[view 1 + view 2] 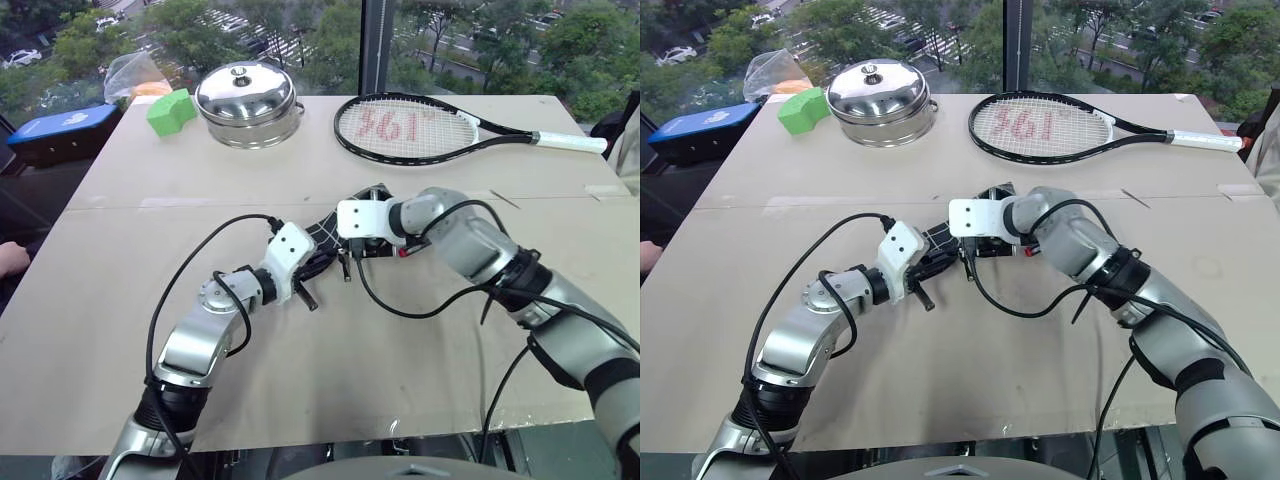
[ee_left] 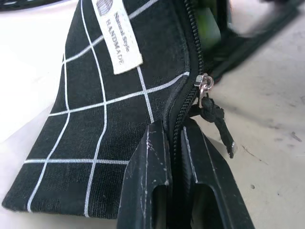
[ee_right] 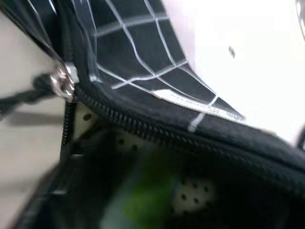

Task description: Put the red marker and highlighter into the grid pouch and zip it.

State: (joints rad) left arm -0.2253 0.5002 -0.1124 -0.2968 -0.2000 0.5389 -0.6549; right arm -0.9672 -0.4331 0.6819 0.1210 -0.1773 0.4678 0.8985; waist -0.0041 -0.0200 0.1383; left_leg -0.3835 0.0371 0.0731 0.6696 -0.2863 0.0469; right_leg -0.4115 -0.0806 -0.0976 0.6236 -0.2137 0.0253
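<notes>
on the tan table (image 1: 150,330), from the robot's left to its right: the left gripper (image 1: 306,292), the grid pouch (image 2: 119,124) at table centre, then the right gripper (image 1: 372,245). head views show both arms bent inward, meeting over the pouch; the left forearm reaches forward and rightward, the right forearm crosses leftward with its wrist angled down. the pouch is largely hidden there behind the two white wrist housings. the left wrist view alone shows the left gripper's black fingers (image 2: 143,191) pressed together on the zipper edge at the pouch's closed end, just below the silver slider and its dangling black pull (image 2: 217,126). it also gives the white label (image 2: 116,38), printed "natural style" and "handmade". the right wrist view alone looks into the unzipped mouth: a dotted pale lining and a blurred light-green shape, seemingly the highlighter (image 3: 143,195), lying inside. whether the right gripper's fingers stand spread or closed cannot be told. a red tip at the right gripper in the head view may be the red marker (image 1: 404,252). at the far edge: a green block (image 1: 170,110), a lidded steel pot (image 1: 247,102), and a tennis racket (image 1: 410,127) with "361°" in red on its strings.
</notes>
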